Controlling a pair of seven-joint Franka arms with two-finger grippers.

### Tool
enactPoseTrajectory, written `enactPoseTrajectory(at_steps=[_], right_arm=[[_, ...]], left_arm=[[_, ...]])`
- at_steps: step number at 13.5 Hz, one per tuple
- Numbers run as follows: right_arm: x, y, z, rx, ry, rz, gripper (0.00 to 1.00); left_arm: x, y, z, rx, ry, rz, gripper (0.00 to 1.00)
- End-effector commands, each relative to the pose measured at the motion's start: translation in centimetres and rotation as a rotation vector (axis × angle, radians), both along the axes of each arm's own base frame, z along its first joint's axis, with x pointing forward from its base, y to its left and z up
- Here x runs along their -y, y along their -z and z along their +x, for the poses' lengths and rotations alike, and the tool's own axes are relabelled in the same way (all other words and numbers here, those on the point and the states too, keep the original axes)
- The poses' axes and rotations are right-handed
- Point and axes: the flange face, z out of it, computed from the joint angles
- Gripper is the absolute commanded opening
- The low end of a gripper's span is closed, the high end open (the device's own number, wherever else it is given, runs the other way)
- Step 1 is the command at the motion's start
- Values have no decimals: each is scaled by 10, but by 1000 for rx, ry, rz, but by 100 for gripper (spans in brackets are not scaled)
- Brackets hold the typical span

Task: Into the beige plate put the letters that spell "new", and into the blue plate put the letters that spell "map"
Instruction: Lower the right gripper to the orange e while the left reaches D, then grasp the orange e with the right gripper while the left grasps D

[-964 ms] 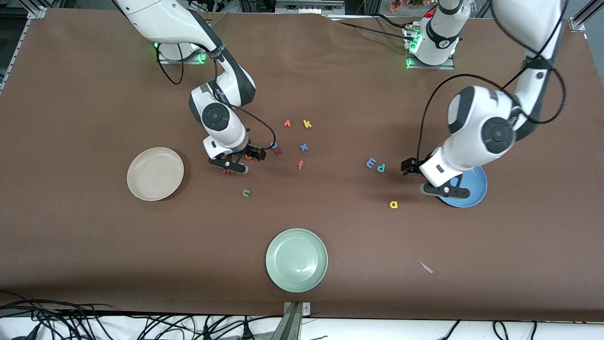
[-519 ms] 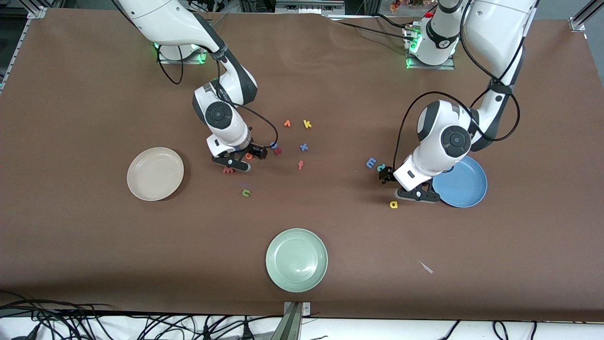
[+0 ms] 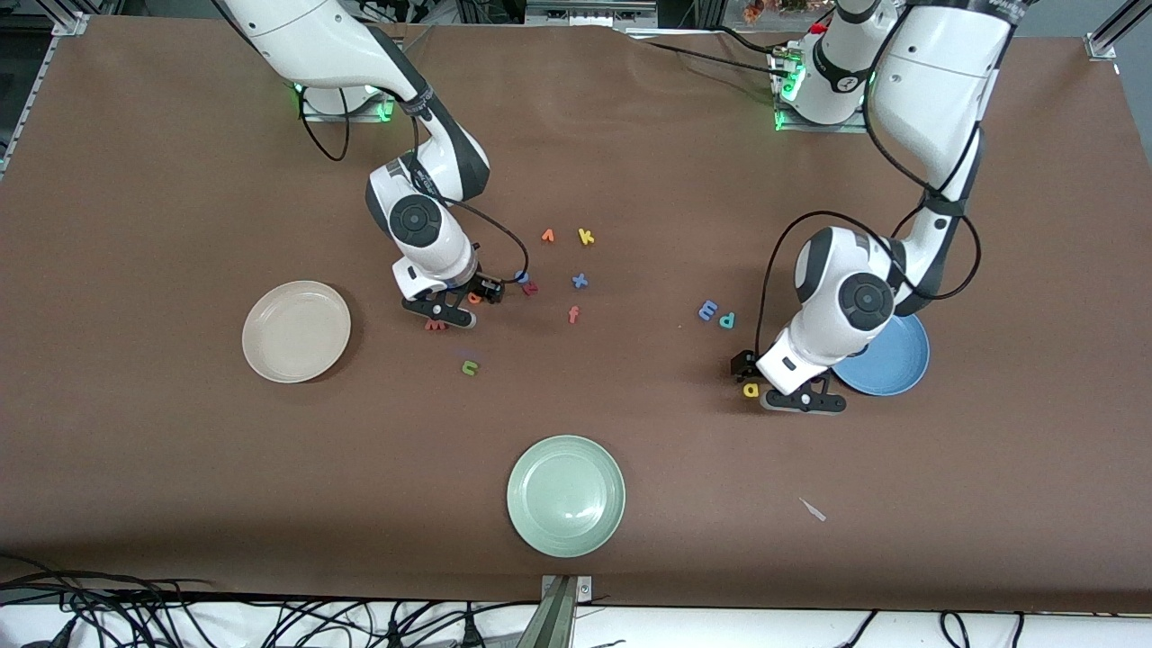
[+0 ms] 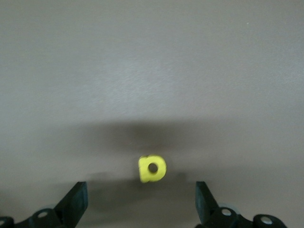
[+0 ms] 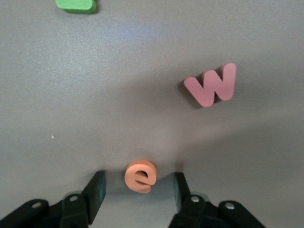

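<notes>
The orange "e" [image 5: 140, 176] lies on the table between the fingers of my right gripper [image 5: 138, 190], which is open, with a gap on each side. The salmon "w" [image 5: 212, 86] and green "n" [image 5: 76, 4] lie close by. From the front, the "e" [image 3: 474, 297], "w" [image 3: 436, 325] and "n" [image 3: 469, 366] lie beside the beige plate [image 3: 296, 330]. My left gripper [image 4: 140, 204] is wide open and low over the yellow "a" [image 4: 152, 168], which lies just ahead of its fingers. The "a" [image 3: 751, 390] lies beside the blue plate [image 3: 895, 364]. The periwinkle "m" [image 3: 707, 310] and teal "p" [image 3: 726, 319] lie farther from the front camera.
A pale green plate [image 3: 566, 495] sits near the front edge. Stray letters lie mid-table: yellow "k" [image 3: 586, 237], orange "v" [image 3: 547, 236], red-orange "f" [image 3: 573, 314], a blue "x" [image 3: 580, 281] and a blue "o" [image 3: 521, 276].
My left arm has swung off the blue plate and come down over the "a". My right gripper's fingers have drawn closer together around the "e".
</notes>
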Motion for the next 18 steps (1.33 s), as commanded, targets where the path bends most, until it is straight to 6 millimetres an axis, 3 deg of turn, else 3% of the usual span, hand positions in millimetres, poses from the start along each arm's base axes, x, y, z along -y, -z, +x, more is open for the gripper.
enactPoseTrajectory(at_steps=[1, 2, 5, 8, 11, 12, 18], right_arm=[[2, 0, -1, 3, 14, 13, 58], [2, 0, -1, 4, 14, 14, 55], [2, 1, -1, 4, 16, 14, 49], [2, 1, -1, 4, 16, 14, 39], [2, 1, -1, 4, 19, 14, 31], [2, 1, -1, 4, 19, 14, 30], [1, -5, 2, 5, 4, 14, 21]], left_arm=[[9, 13, 12, 24, -3, 7, 100], [8, 14, 12, 23, -2, 10, 99], [6, 18, 11, 19, 6, 15, 85], [9, 28, 11, 40, 6, 13, 81], [9, 29, 12, 46, 11, 15, 66], [9, 28, 12, 48, 15, 16, 52], [9, 28, 12, 48, 19, 18, 34]])
